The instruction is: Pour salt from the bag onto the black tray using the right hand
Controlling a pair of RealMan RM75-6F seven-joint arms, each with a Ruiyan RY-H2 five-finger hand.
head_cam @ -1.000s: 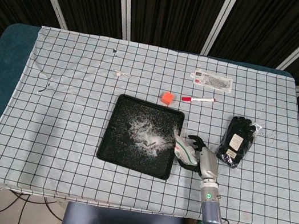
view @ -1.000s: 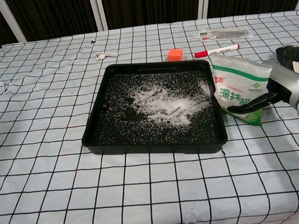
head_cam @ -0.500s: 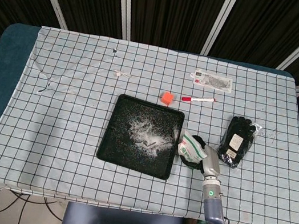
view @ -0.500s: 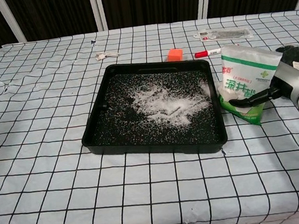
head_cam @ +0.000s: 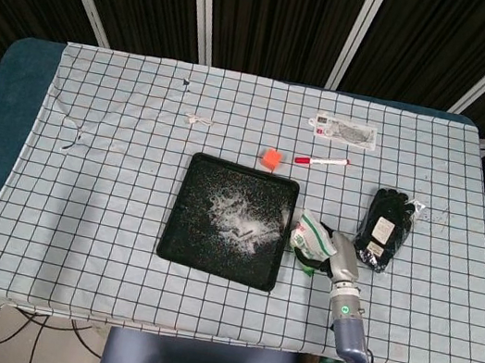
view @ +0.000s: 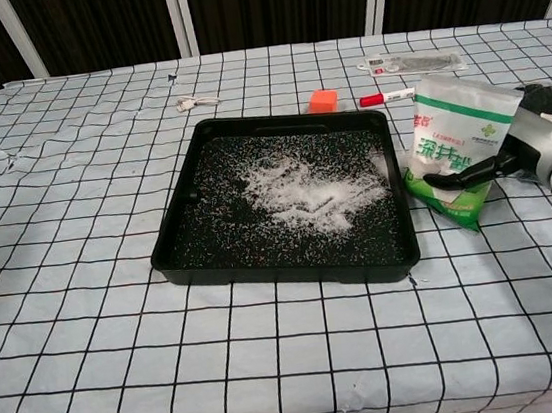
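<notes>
White salt [view: 305, 195] already lay heaped across black tray [view: 174, 234]; pouring looked essentially done. Salt bag [view: 455, 149] stood upright just right of tray on desk [view: 89, 320], right hand [view: 541, 146] fingers [view: 459, 176] clamped on it. Left: release bag. Left hand barely in view.

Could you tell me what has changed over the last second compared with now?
The right hand, still holding the salt bag, has tipped it from leaning over the black tray to upright beside it, on the cloth. The salt pile, orange block and red marker are unchanged.
</notes>
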